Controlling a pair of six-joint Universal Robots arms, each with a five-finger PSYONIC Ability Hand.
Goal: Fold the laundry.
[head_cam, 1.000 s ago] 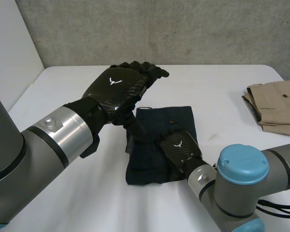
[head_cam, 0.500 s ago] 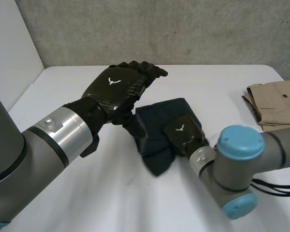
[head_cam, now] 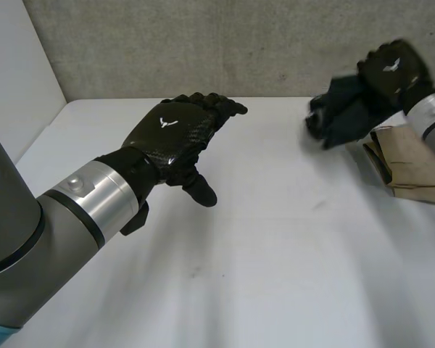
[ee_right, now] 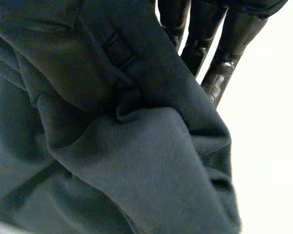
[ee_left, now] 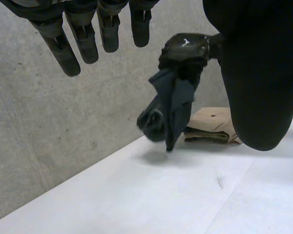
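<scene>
1. Gripping the bunched dark garment [head_cam: 344, 117], the right hand [head_cam: 391, 67] holds it aloft, fingers clamped round it.
2. Just beyond it lie folded tan trousers [head_cam: 413, 163], partly hidden.
3. The left hand [head_cam: 175, 134] hovers over the table [head_cam: 275, 239], fingers straight.

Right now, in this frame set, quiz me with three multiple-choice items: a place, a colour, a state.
1. Where is the dark garment? A. spread flat B. up in the right hand, near the folded pile C. on the floor
2. What colour is the folded pile? A. tan B. red C. white
3. How is the left hand? A. shut on cloth B. open, holding nothing C. fisted
1 B: it hangs above the table. 2 A: tan in the head view. 3 B: straight fingers, nothing between them.
</scene>
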